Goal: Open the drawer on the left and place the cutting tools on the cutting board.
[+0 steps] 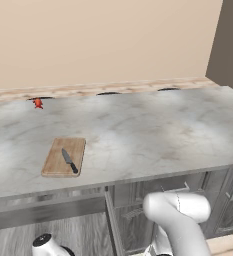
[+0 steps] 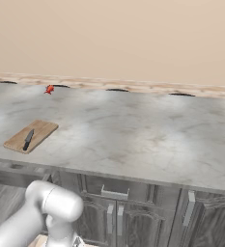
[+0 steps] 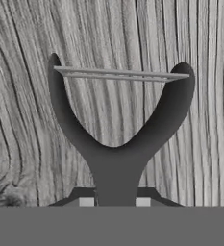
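Note:
The cutting board (image 1: 58, 150) lies on the counter's front left, and the black-handled knife (image 1: 69, 161) rests on it; from the right base view the board (image 2: 36, 129) and knife (image 2: 28, 139) sit at the left. Below the counter the drawer (image 1: 63, 232) stands pulled out. In the hand view my gripper (image 3: 114, 202) is shut on the stem of the dark forked peeler (image 3: 118, 144). A thin metal bar spans the two prongs. The tool lies over grey wood grain (image 3: 200, 144).
A tiny red object (image 1: 38, 103) sits by the back wall at the left. Panelled cabinet doors (image 2: 115, 219) with silver handles run under the counter to the right. My white arm (image 1: 180, 215) bends down in front of them.

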Robot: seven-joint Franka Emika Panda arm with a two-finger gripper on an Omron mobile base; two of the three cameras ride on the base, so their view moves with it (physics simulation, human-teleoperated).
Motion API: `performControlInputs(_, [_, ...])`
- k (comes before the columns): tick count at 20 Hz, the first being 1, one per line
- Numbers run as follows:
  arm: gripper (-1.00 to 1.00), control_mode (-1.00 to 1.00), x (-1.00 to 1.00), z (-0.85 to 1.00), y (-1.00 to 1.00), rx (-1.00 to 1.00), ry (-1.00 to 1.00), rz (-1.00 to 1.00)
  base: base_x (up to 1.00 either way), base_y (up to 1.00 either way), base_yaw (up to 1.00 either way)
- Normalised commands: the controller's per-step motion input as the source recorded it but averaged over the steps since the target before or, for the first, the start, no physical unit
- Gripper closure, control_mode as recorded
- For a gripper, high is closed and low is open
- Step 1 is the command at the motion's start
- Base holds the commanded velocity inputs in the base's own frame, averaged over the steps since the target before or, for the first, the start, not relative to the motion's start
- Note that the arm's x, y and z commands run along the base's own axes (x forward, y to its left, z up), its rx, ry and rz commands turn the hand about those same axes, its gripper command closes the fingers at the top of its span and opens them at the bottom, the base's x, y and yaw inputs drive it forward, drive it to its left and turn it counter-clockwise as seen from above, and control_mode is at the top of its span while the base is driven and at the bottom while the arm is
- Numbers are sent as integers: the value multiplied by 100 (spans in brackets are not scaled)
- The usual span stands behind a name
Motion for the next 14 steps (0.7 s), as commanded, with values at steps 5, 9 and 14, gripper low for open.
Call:
performControlInputs(5, [100, -100, -10, 83, -2, 2, -12, -4, 0, 0, 0])
performControlInputs(9, [100, -100, 6, 100, -28, 6, -2, -3, 0, 0, 0])
performControlInputs(14, [100, -100, 27, 100, -39, 4, 2, -1, 0, 0, 0])
